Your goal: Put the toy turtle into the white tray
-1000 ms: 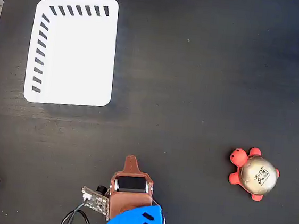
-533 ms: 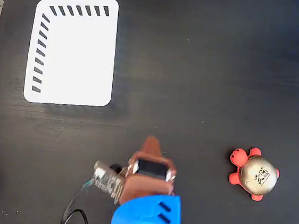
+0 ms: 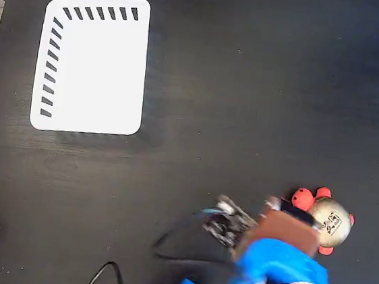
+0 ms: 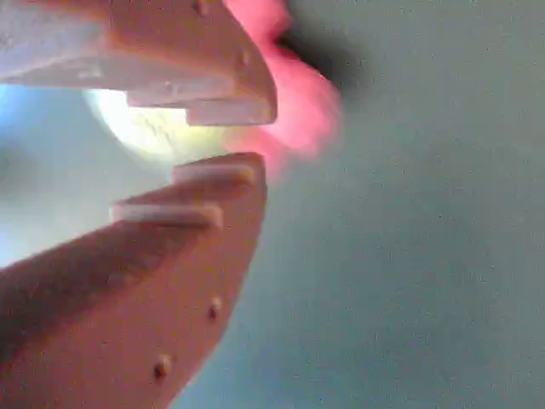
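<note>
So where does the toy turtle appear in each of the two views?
Fixed view: the toy turtle lies at lower right on the black table, partly covered by the arm.
Wrist view: the turtle shows blurred at top centre, behind the fingertips.
Shared landmark: the brown hand.

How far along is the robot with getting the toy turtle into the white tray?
Early stage. Done: in the fixed view the arm is over by the toy turtle, partly covering it. In hand: the wrist view shows the gripper right at the turtle, fingertips close together with only a narrow gap, nothing clamped. Left: grasp it, lift it and carry it to the white tray, which holds nothing, at the upper left.
</note>
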{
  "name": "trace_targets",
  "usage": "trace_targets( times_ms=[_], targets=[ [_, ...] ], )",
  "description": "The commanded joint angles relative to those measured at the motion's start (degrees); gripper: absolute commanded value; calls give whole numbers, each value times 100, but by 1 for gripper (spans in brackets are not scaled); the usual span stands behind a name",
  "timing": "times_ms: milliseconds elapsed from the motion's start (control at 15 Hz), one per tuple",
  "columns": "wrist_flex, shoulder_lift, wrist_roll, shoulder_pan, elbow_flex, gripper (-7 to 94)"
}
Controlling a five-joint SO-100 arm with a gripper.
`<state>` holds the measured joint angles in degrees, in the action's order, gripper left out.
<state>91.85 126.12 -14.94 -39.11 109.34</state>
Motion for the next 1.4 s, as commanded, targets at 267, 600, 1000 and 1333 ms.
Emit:
trace_targets(
  times_ms=[267,600,1000,1333],
  targets=[
    [457,-905,-976,-1828,-853,0],
    [448,-1934,-1204,-2241,-1617,18],
    [475,-2979,-2030,-2479,-2347,51],
    [422,-3779,-2118,-2558,-2241,62]
  ],
)
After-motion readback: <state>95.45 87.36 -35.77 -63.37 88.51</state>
